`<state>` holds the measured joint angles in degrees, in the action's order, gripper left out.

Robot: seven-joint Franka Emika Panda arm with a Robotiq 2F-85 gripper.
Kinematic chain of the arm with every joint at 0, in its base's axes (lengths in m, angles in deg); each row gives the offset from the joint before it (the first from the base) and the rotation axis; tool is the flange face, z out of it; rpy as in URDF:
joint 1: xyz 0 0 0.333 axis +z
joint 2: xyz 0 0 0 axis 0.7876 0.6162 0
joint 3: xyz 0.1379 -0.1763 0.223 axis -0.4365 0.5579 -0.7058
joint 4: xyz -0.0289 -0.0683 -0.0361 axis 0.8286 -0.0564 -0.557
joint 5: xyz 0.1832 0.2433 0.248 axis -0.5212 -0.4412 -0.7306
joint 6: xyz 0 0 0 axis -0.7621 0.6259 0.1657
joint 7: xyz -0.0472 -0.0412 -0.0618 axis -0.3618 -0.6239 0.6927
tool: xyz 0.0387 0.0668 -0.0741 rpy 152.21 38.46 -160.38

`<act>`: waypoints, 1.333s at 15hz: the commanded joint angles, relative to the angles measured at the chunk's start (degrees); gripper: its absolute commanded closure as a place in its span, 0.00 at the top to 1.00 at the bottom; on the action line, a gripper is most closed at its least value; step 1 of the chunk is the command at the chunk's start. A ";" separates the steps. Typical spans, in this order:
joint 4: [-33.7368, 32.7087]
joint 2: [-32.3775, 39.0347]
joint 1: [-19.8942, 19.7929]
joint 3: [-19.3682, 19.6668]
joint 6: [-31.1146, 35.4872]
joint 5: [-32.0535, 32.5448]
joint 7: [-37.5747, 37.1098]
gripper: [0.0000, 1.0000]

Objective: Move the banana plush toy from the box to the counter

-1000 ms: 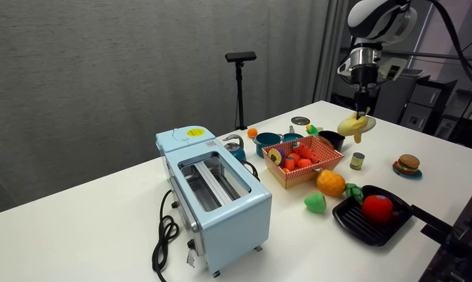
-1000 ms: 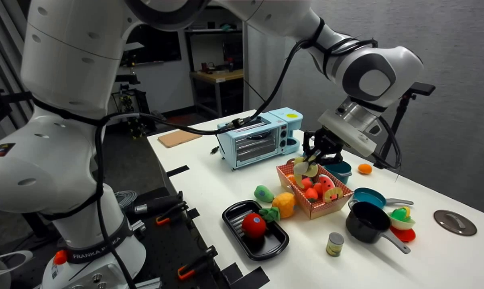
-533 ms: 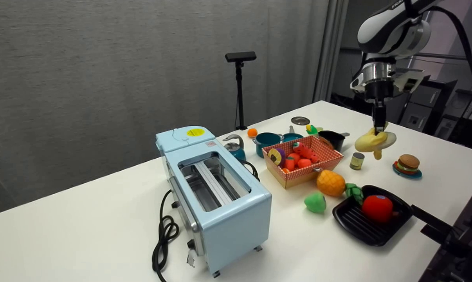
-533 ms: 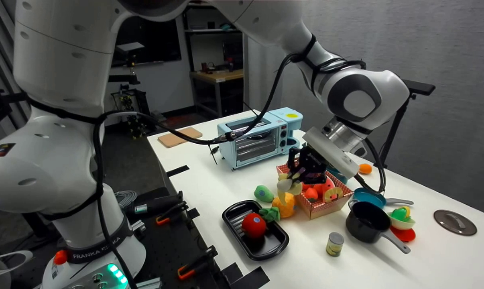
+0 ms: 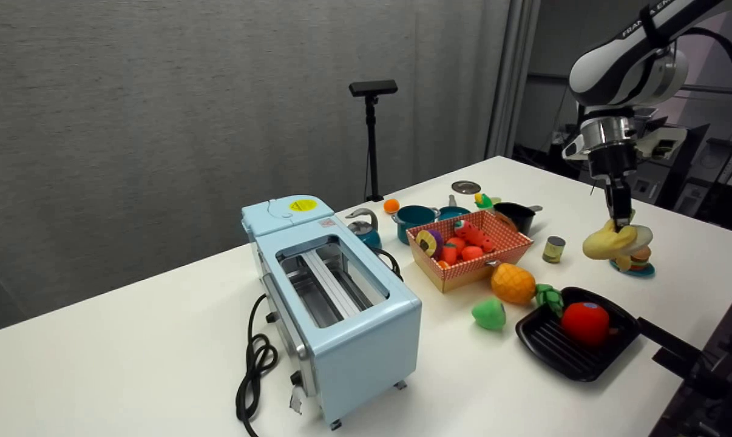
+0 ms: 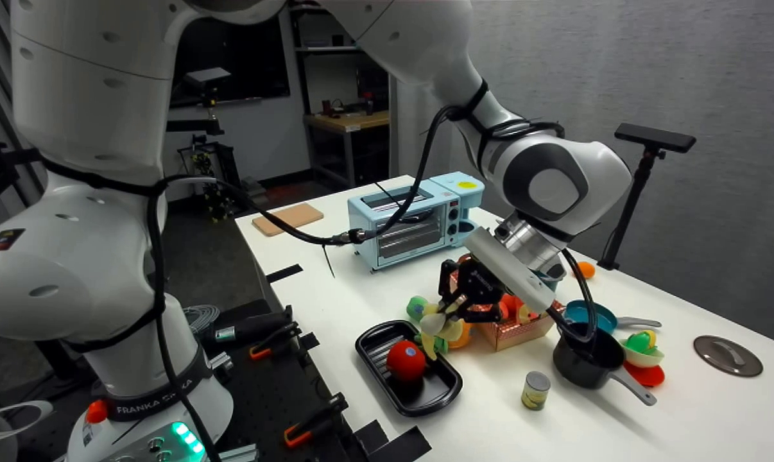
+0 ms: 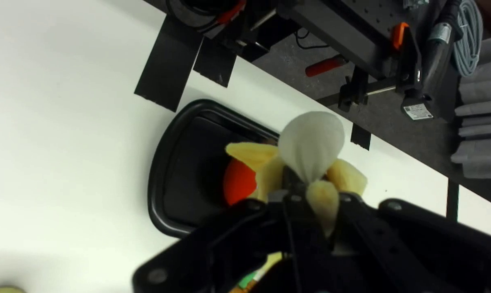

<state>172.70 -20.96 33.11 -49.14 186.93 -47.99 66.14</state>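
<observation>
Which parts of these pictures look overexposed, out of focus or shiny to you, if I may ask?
In the wrist view, the counter looks nearly washed out at left, and the jaws and banana plush toy appear out of focus; in an exterior view, the silver wrist collar catches bright glints.

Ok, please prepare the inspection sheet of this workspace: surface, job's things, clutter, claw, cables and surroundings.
Surface: white counter, black tape at one edge.
Job's things: banana in the air, outside the box; box holds toy fruit.
Clutter: includes toaster, tray with red toy, pineapple, can.
Claw: closed on the banana.
Cables: black cord looped beside the toaster; another cable strapped to the arm.
Surroundings: grey curtain, black stand.
</observation>
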 commanded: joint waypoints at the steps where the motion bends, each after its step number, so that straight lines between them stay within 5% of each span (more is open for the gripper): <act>1: 4.25 -3.35 0.62 1.91 1.49 2.31 1.24 0.02; 3: 4.40 -3.36 0.50 2.63 0.87 2.93 0.70 0.02; 4: 4.31 -3.18 0.63 3.08 0.54 3.75 0.26 0.34; 7: 3.85 -2.58 0.54 3.88 0.38 4.87 -0.05 0.48; 13: 2.25 -1.10 0.56 4.51 -0.32 5.89 -0.77 0.95; 20: -0.19 -0.76 -0.06 5.43 -1.72 5.82 -0.40 1.00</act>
<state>174.05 -21.78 33.10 -44.15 186.81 -43.23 66.04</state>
